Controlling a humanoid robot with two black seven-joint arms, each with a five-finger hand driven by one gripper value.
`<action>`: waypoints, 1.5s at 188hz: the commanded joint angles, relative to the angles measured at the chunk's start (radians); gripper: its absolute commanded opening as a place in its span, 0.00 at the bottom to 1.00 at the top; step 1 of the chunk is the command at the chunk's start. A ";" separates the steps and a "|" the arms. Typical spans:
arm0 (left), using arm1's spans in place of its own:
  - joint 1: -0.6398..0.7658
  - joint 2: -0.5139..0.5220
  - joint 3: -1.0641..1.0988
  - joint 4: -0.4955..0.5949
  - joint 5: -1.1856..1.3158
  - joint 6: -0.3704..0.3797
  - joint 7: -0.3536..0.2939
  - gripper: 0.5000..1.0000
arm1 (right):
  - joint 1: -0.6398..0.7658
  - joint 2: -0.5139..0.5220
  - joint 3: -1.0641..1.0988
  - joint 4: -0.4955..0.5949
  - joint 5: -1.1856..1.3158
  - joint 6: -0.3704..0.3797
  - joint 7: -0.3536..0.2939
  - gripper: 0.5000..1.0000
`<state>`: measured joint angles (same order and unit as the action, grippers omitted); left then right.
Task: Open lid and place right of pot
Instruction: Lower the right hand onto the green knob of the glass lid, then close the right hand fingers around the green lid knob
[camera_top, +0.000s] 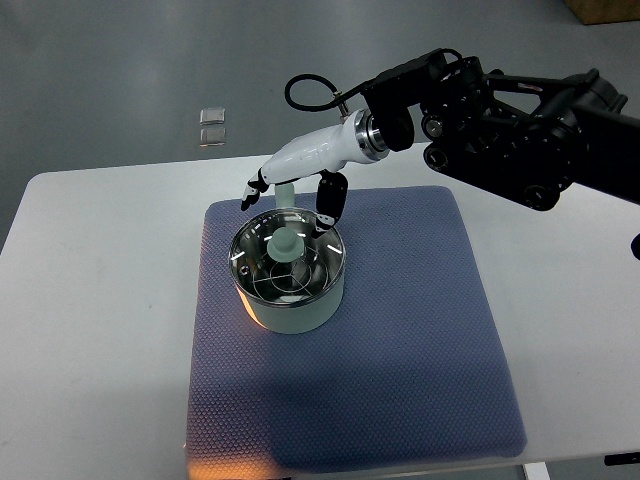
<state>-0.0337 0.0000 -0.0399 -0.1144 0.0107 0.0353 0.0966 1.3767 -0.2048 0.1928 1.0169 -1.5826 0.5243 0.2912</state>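
A pale green pot stands on the blue mat, left of the mat's middle. Its glass lid with a green knob sits on the pot. My right hand, white with black fingertips, comes in from the right on a black arm and hovers just behind the pot's far rim. Its fingers are spread and hold nothing. The thumb points down near the rim's back right. The left arm is out of view.
The mat lies on a white table. To the right of the pot, the mat is bare. A small clear item lies on the grey floor beyond the table's far edge.
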 joint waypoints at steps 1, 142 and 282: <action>0.000 0.000 0.000 -0.001 0.000 0.000 0.000 1.00 | 0.002 0.004 -0.001 -0.001 -0.013 -0.001 -0.001 0.67; 0.000 0.000 0.000 -0.001 0.000 0.000 0.000 1.00 | 0.022 0.062 -0.030 -0.003 -0.048 0.000 -0.003 0.52; 0.000 0.000 0.000 0.001 0.000 0.000 0.000 1.00 | 0.022 0.084 -0.059 -0.009 -0.073 -0.001 -0.010 0.45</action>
<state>-0.0337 0.0000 -0.0399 -0.1149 0.0108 0.0353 0.0966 1.4004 -0.1324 0.1365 1.0128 -1.6545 0.5248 0.2821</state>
